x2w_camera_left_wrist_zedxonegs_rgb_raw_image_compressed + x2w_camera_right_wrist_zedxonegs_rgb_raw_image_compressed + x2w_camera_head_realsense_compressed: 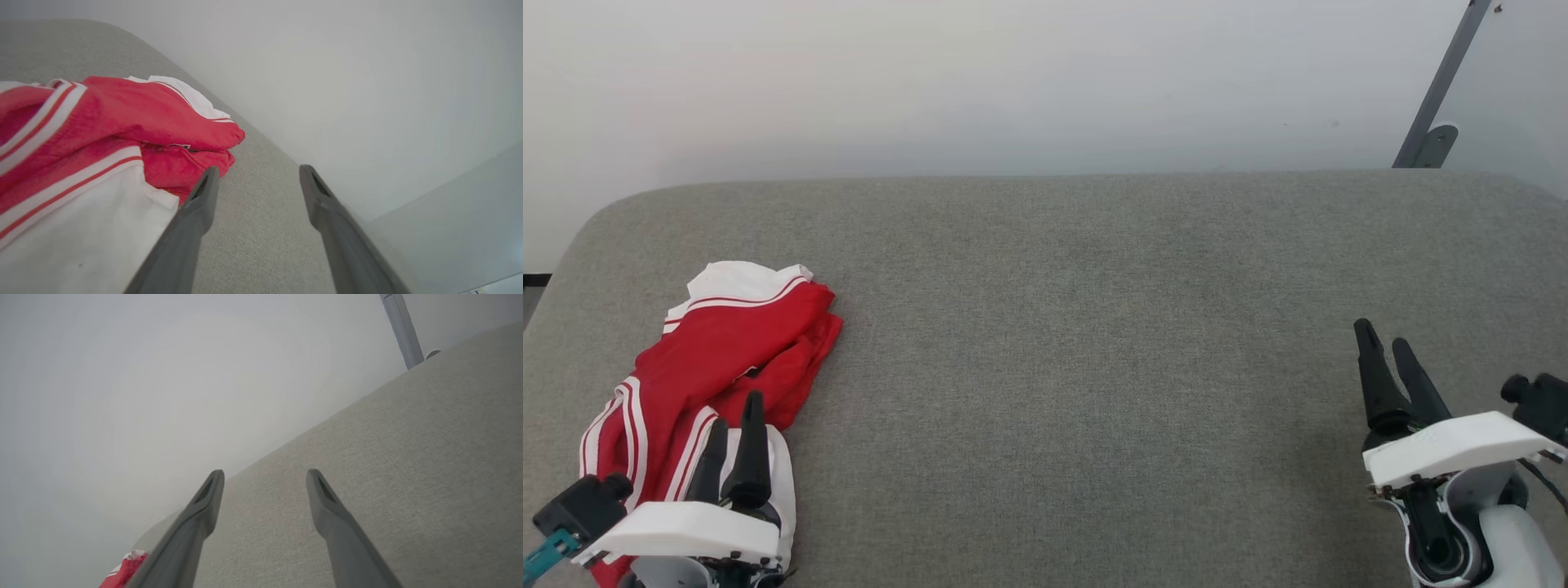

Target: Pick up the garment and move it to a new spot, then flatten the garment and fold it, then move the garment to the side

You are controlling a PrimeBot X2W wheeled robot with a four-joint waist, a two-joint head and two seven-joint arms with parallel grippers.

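The garment (719, 351) is a red shirt with white sleeves and striped trim, lying crumpled on the grey padded surface at the left of the head view. My left gripper (737, 412) hovers over its near end, open, nothing between the fingers. The left wrist view has the garment (90, 134) bunched to the left of my left gripper (257, 173), the left finger (200, 204) close to a red fold. At the lower right my right gripper (1384, 336) stands open over bare cloth. In the right wrist view my right gripper (265, 475) is open, a scrap of the garment (124, 569) far off.
The grey fabric-covered table (1094, 327) has rounded back corners and stretches wide between the two arms. A pale wall rises behind it. A grey metal post (1437, 90) with a bracket stands at the back right corner.
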